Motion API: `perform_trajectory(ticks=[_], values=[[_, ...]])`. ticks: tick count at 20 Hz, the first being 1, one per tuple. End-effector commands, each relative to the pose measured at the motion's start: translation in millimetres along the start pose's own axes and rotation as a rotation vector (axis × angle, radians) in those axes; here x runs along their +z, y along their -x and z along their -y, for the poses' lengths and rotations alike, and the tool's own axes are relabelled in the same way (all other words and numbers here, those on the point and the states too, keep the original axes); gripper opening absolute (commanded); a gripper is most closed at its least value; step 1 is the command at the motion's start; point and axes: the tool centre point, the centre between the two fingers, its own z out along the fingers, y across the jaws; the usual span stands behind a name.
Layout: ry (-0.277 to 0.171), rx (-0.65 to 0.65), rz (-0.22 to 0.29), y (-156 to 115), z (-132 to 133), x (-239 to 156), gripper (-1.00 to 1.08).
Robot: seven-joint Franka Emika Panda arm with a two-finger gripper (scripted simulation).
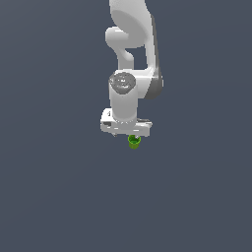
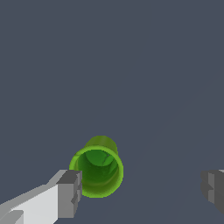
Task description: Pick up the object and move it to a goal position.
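Note:
The object, a tiny bright green cup [image 1: 134, 141] with a darker hollow top, sits just under the white arm's hand in the exterior view. In the wrist view the cup [image 2: 97, 168] stands upright with its hollow top facing the camera. My gripper [image 2: 142, 191] is open wide, with the cup between the jaws. The cup lies right beside one grey fingertip [image 2: 70, 192], while the other fingertip [image 2: 213, 189] is far from it. I cannot tell whether the near finger touches the cup. In the exterior view the gripper [image 1: 132, 136] is mostly hidden behind the hand.
The ground is a plain dark grey-blue surface [image 1: 59, 197] in both views. No goal marker or other object shows.

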Motion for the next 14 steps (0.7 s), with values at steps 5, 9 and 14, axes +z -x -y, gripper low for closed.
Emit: perform_trajectory(ticks=[5, 9, 14], values=[[0.000, 0.133, -0.010, 4, 8, 7, 1.00], [0.000, 0.233, -0.018, 7, 13, 12, 1.00], [-0.002, 0.358, -0.029, 11, 20, 18, 1.00]])
